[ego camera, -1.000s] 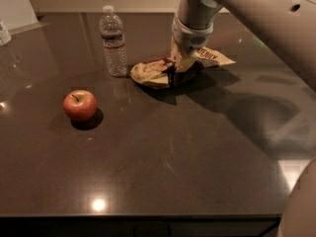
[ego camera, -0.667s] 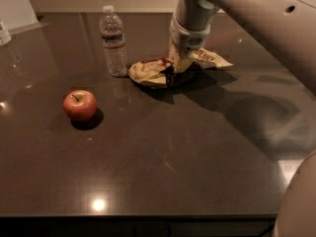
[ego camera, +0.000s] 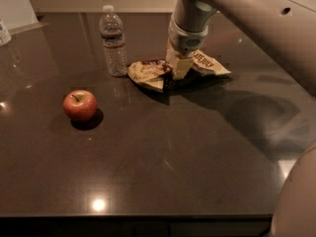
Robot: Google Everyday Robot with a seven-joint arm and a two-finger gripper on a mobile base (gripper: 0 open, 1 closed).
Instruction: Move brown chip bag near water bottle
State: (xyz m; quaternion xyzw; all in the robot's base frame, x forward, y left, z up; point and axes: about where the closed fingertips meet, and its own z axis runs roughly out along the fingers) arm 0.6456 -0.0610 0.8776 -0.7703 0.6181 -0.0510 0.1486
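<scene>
Here the hand rests open on the brown chip bag at its middle, just beside the water bottle.

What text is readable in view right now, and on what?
"ATE JULY": right end of the brown chip bag, beside the tool, which rests on the bag.
Label on the water bottle: too blurred to read.
</scene>
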